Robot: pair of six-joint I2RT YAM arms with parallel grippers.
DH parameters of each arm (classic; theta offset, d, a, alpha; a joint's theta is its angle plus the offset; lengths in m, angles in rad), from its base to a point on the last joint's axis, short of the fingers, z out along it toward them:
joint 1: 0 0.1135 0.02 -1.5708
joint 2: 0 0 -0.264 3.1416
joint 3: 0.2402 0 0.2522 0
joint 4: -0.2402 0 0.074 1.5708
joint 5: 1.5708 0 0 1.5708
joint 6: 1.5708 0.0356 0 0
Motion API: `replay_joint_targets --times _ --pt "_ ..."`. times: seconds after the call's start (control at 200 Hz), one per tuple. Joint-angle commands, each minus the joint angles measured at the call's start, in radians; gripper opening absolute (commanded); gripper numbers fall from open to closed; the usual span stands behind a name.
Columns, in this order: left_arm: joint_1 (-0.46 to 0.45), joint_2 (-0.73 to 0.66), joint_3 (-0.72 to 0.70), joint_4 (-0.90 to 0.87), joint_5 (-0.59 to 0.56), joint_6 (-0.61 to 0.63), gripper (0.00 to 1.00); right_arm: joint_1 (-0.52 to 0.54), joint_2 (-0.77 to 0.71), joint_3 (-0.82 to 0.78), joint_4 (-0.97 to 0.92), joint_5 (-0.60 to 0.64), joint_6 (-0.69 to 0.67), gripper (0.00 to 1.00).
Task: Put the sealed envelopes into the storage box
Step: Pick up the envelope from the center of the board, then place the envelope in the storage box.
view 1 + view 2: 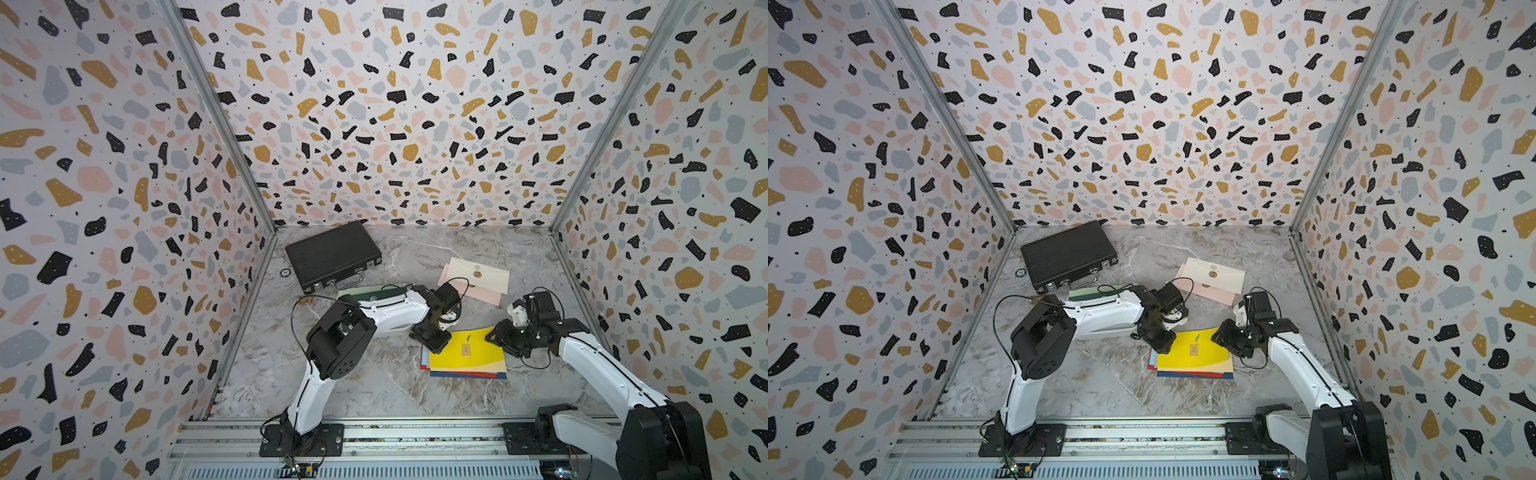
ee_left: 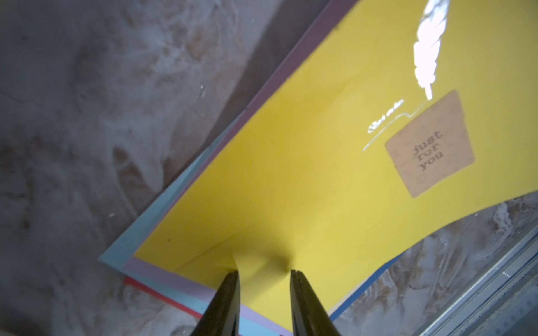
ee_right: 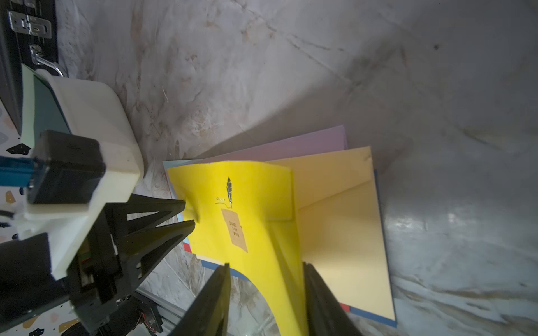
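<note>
Matt paper, glossy table [image 1: 374, 395]
The yellow envelope [image 2: 291, 174] is showing smooth matt paper, its feather print [image 2: 428, 43] glinting like foil beside a coarse brown paper sticker [image 2: 429, 148]. The table is shining like polished marble. The white box [image 3: 96, 116] is looking like smooth plastic; the black case [image 1: 332, 253] is showing a ribbed lid and bright metal latches [image 3: 27, 23].

Marble tabletop [image 1: 374, 386] inside terrazzo-patterned walls [image 1: 395, 124], black briefcase [image 1: 332, 255] at the far left, cream envelope [image 1: 486, 272] overlapping a pink envelope [image 1: 484, 294] far right, yellow envelope [image 1: 461, 359] topping a stack [image 1: 465, 375] with red and navy edges, left gripper [image 1: 434, 347] at its left edge, right gripper [image 1: 494, 338] at its right corner.
</note>
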Motion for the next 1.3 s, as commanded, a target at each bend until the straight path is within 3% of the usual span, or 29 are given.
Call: replay_joint_targets --times 0.0,0.125,0.27,0.43,0.496,0.551,0.761,0.961,1.296 --pt "-0.021 0.051 -0.053 0.052 0.0 -0.004 0.33 0.006 0.009 -0.009 -0.014 -0.025 -0.012 0.38" --pt "-0.02 0.025 -0.056 0.055 0.006 -0.008 0.35 0.007 -0.011 -0.028 0.017 -0.028 -0.019 0.18" --pt "-0.02 -0.056 -0.04 0.046 -0.012 -0.012 0.48 0.006 -0.06 -0.03 0.053 -0.039 -0.047 0.0" --pt "-0.016 -0.199 0.042 -0.042 -0.076 0.02 0.61 0.006 -0.143 -0.001 0.047 -0.042 -0.106 0.0" --pt "-0.005 -0.259 0.084 -0.088 -0.097 0.04 0.81 0.006 -0.191 0.013 0.044 -0.044 -0.13 0.0" --pt "0.013 -0.307 0.116 -0.122 -0.093 0.053 0.86 0.008 -0.237 0.025 0.045 -0.054 -0.154 0.0" --pt "0.091 -0.437 0.185 -0.223 0.011 0.157 0.87 0.012 -0.421 -0.036 0.227 -0.208 -0.229 0.0" --pt "0.118 -0.48 0.169 -0.304 0.125 0.269 0.86 0.091 -0.445 -0.142 0.551 -0.423 -0.247 0.0" --pt "0.121 -0.48 0.147 -0.377 0.257 0.349 0.84 0.242 -0.426 -0.13 0.602 -0.552 -0.371 0.0"
